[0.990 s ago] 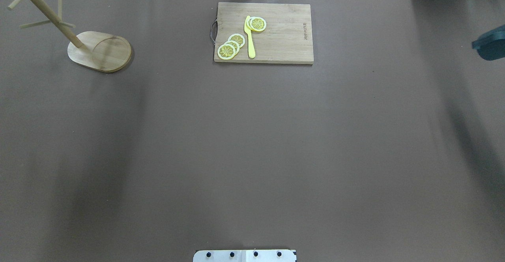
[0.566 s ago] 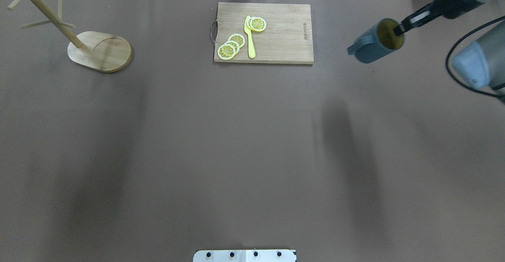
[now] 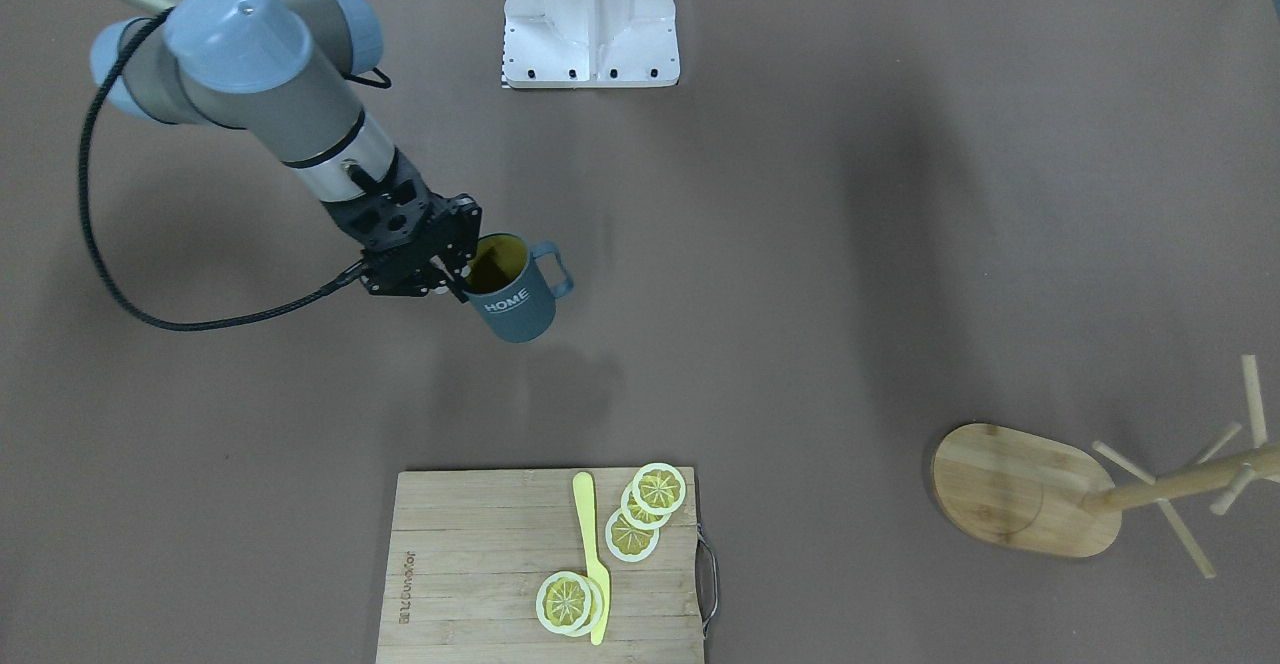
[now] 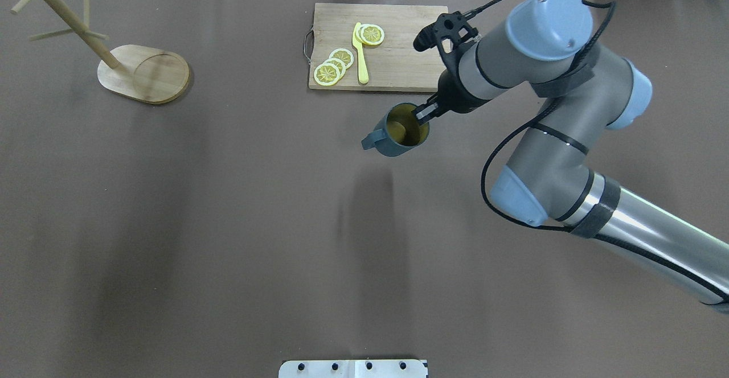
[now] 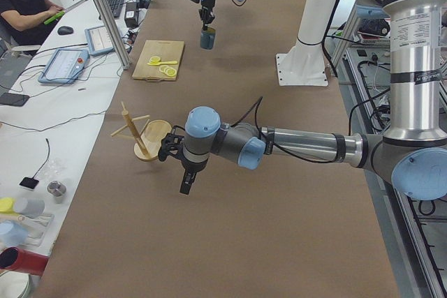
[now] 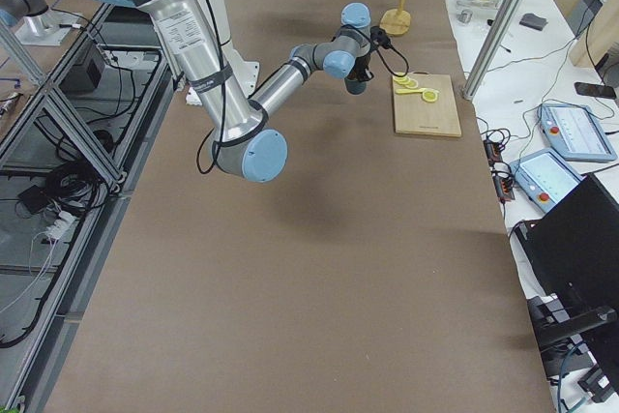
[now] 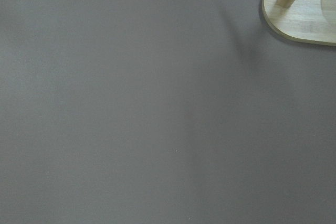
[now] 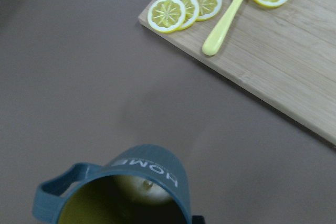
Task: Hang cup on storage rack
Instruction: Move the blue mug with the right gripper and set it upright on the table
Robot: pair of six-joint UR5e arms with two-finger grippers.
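1. Brown table (image 4: 228,224) lies below the left gripper (image 5: 185,186); I cannot tell whether its fingers are open or shut.
2. Right gripper (image 4: 421,116) pinches the cup (image 4: 398,136) by its rim, up in the air.
3. Rack (image 4: 145,76) stands far off. I think this is the carrying step; next, slip the handle over a peg.

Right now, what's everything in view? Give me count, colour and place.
cup: one, blue-grey, yellow inside; held aloft by its rim near the cutting board.
storage rack: one, light wood; robot's far left of the table.
cutting board: one, light wood; far middle.
lemon slices: five, yellow; on the board.
knife: one, yellow; on the board among slices.
table: one, brown.
right gripper: one, black; shut on the cup's rim.
left gripper: one, black; near the rack, open or shut unclear.
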